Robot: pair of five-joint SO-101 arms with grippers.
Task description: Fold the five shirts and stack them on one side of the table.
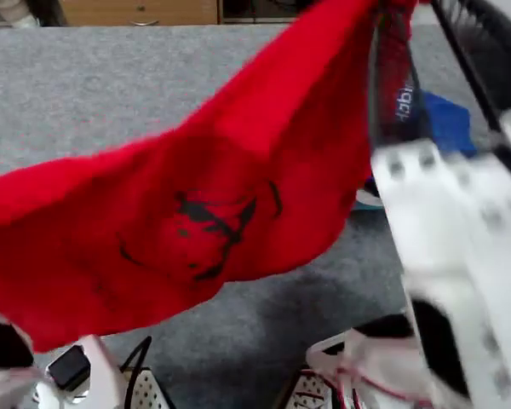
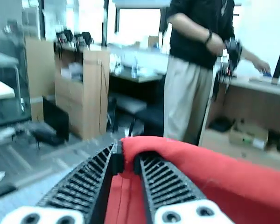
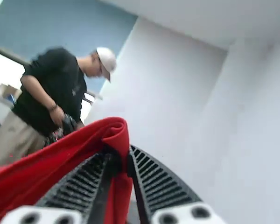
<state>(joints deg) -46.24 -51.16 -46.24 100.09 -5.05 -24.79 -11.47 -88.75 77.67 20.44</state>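
The red cloth shirt with a black print (image 1: 196, 213) hangs stretched above the grey tabletop (image 1: 85, 85), its long axis running between the left hand (image 2: 127, 155) and right hand (image 3: 119, 156), each clamped on an edge.

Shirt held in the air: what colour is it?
Red shirt, black print; best in the high view.

A tall wooden cabinet (image 2: 81, 88) is standing in the room beyond, a dark chair (image 2: 149, 119) is sitting near it by a desk (image 2: 137, 77), a cardboard box (image 2: 245, 135) is lying on a low shelf (image 2: 214, 136), and a white wall (image 3: 191, 93) is meeting a blue wall (image 3: 51, 23).
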